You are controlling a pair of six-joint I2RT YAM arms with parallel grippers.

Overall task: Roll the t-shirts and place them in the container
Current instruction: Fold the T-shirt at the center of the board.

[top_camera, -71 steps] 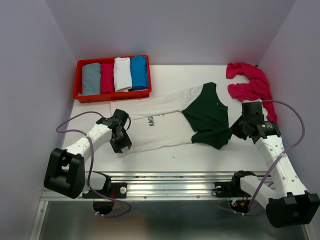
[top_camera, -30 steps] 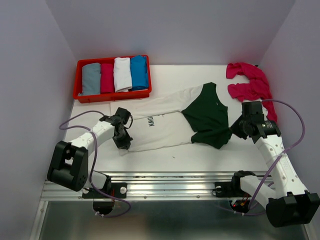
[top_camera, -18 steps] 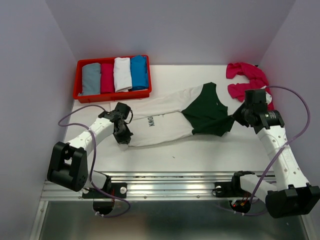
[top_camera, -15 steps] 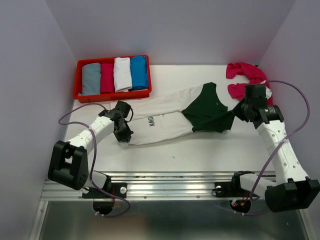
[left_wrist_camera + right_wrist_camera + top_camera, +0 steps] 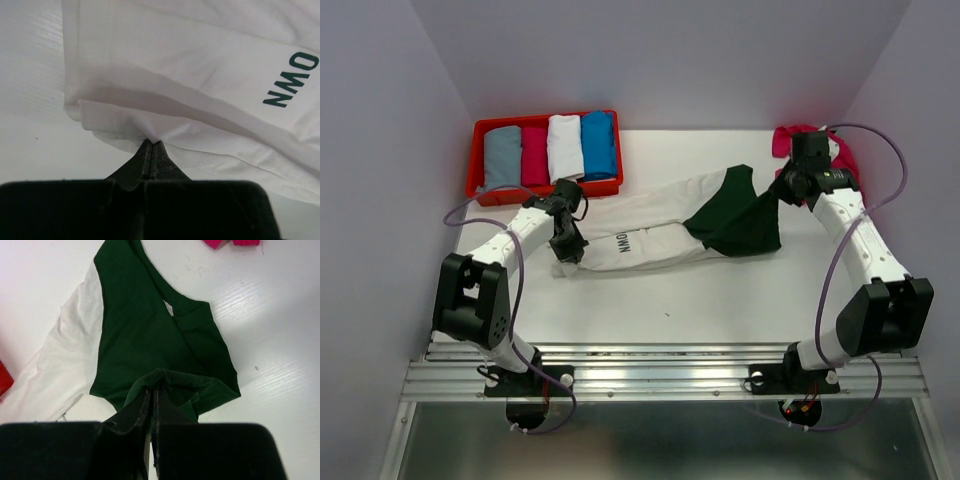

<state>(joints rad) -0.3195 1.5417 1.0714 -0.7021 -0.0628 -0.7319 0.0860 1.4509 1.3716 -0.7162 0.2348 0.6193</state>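
Well back from the near edge of the table (image 5: 670,300), the white t-shirt (image 5: 645,228) stretched across the middle from left to right. The left gripper (image 5: 151,144) was clamped shut on a fold of its hem toward the left edge. The right gripper (image 5: 152,386) was closed on the dark green sleeve cloth toward the right edge, drawing it into a peak. The fabric looked light, limp and prone to sag (it tented wherever it was pinched), so the hem and shoulder edges seemed the sensible holds, kept taut for rolling. Farther off, the pink t-shirts (image 5: 786,140) lay heaped in the far right corner, and the red tray (image 5: 520,192) of rolled shirts (image 5: 552,150) sat in the far left corner.
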